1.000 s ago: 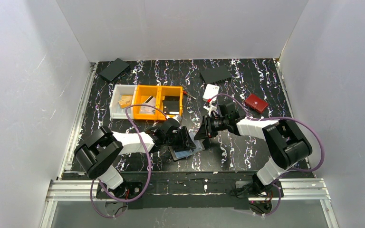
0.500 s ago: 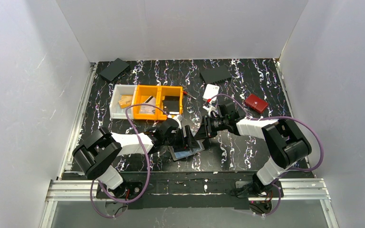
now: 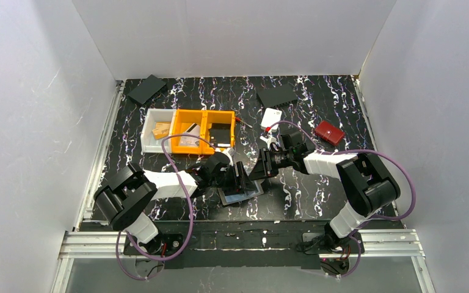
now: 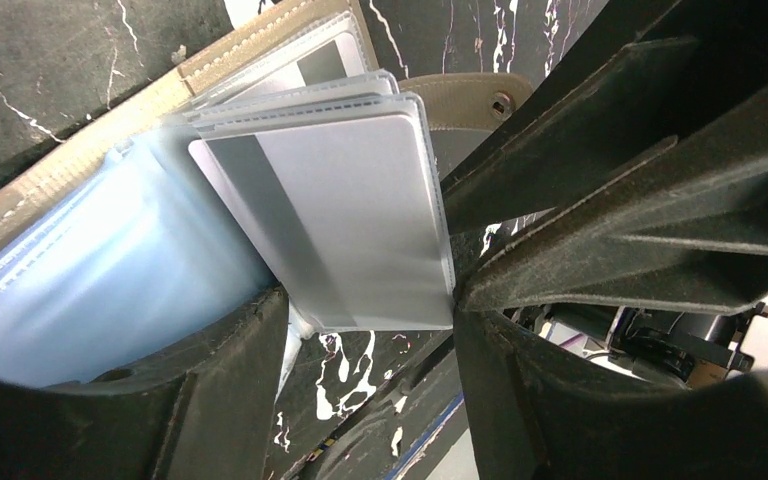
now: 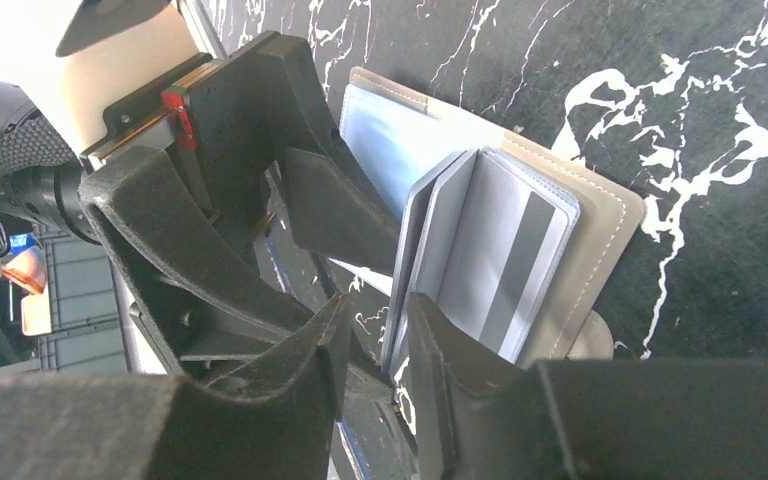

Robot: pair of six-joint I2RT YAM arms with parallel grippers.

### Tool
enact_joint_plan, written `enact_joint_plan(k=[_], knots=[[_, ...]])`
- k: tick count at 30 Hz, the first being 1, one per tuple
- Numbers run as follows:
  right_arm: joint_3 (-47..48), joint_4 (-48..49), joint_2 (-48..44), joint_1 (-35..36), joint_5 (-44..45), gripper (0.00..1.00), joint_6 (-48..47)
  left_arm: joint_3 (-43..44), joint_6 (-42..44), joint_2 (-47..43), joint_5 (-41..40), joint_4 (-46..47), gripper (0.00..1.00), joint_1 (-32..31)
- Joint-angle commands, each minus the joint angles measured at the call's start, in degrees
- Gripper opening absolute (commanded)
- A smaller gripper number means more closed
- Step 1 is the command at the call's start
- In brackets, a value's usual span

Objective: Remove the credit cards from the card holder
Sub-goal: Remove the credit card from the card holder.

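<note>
The card holder (image 3: 244, 194) lies open on the black marbled table, taupe rim (image 4: 100, 115) outward, clear sleeves fanned up. A silvery credit card (image 4: 350, 210) with a grey stripe sits in the top sleeve. My left gripper (image 3: 242, 177) (image 4: 370, 300) is open, and the card's near end lies between its fingertips, close to both. My right gripper (image 3: 258, 168) (image 5: 380, 305) faces it from the other side. Its jaws stand narrowly apart around the edge of one raised sleeve (image 5: 397, 300), with a gap showing. More striped cards (image 5: 505, 260) show in the sleeves behind.
Orange bins (image 3: 203, 128) and a white bin (image 3: 154, 131) stand behind the left arm. A small white case (image 3: 271, 117) and a red wallet (image 3: 329, 132) lie behind the right arm. Two flat black items (image 3: 147, 89) (image 3: 277, 96) rest near the back wall.
My left gripper has shifted slightly right over the card holder and its jaws now stand wider. The right gripper has hardly moved.
</note>
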Motion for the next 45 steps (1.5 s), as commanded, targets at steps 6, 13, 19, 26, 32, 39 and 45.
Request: enact_joint_plan(k=[6,13,19,26,32,39,45], knots=[[0.64,-2.06,0.18,0.41,1.93,0.49,-3.12,-1.77,-0.2,-1.59,-0.92,0.26,0.51,-0.25],[0.82,-2.38,-0.46,-0.26,1.71,0.49,-3.8,-3.45,0.13,-3.12,-0.62,0.74,0.54,-0.05],[0.82,-2.55,0.26,-0.3,1.17,0.47,-4.7,-6.92,0.03,-3.59,1.97,6.08,0.58,1.54],[0.63,-1.7,0.75,-0.3,-0.45,0.47,-5.28,-8.96,-0.85,-1.74,5.81,11.71,0.58,2.9],[1.29,-3.76,1.18,0.2,1.38,0.45,-7.22,-8.98,-1.13,-1.03,6.71,12.74,0.6,3.13],[1.96,-5.71,1.35,0.67,3.33,0.44,-9.23,-9.32,-1.61,-0.93,7.31,13.5,0.63,3.42],[1.96,-5.71,1.27,0.85,3.17,0.45,-9.6,-9.69,-1.72,-0.9,7.62,13.8,0.63,3.71]])
